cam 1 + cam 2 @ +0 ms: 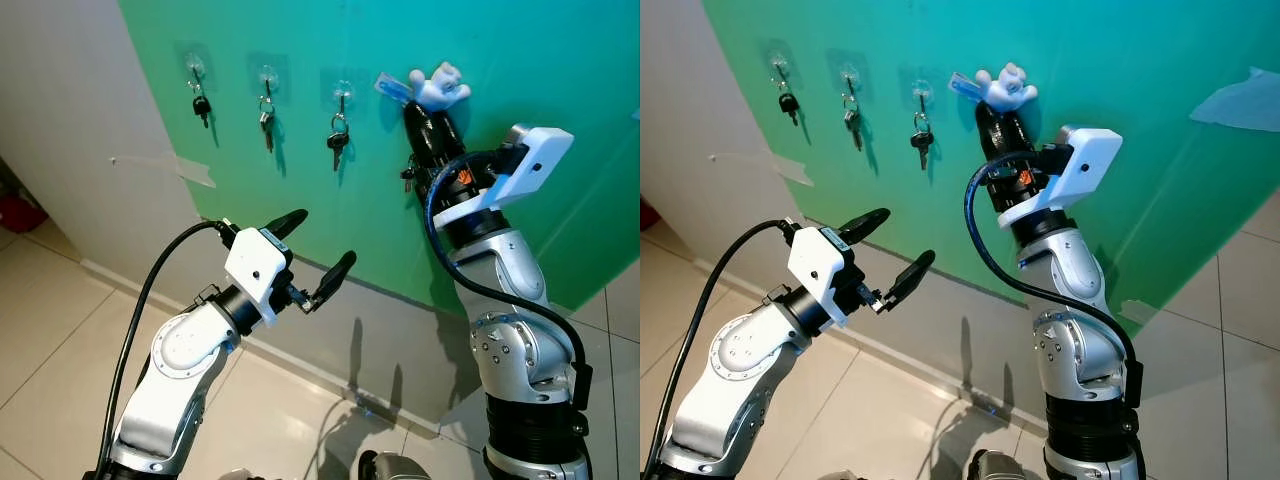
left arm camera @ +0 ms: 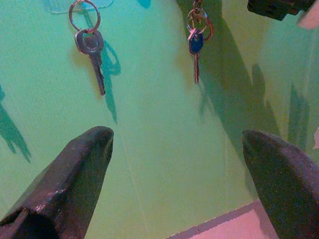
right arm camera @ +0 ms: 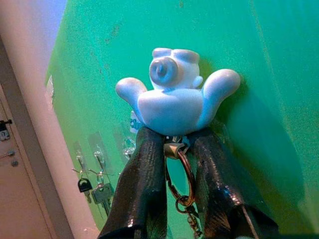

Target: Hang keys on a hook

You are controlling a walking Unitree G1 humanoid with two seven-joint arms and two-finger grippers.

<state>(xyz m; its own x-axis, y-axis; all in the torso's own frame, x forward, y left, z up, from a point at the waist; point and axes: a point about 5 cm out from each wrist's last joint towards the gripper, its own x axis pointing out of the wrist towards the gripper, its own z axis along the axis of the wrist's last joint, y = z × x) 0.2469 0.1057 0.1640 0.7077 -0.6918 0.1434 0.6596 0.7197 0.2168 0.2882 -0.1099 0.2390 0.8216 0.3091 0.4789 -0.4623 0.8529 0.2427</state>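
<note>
Three clear hooks on the green wall [image 1: 300,170] each carry keys: a black-headed key [image 1: 201,104], a silver key [image 1: 266,120] and a dark bunch [image 1: 338,140]. To their right, my right gripper [image 1: 428,120] is raised against the wall, shut on a keychain with a white cartoon figure [image 3: 174,97]. The figure sits above the fingertips, and its key ring [image 3: 185,174] hangs between the fingers [image 3: 142,189]. A blue tab [image 1: 392,88] sticks out beside the figure. My left gripper [image 1: 322,238] is open and empty, lower down, facing the wall below the hung keys [image 2: 92,50].
A strip of tape [image 1: 195,170] clings to the grey wall on the left. A grey skirting band [image 1: 380,320] runs under the green panel above the tiled floor [image 1: 60,320]. A red object [image 1: 20,212] lies far left. A pale patch [image 1: 1240,100] marks the wall at right.
</note>
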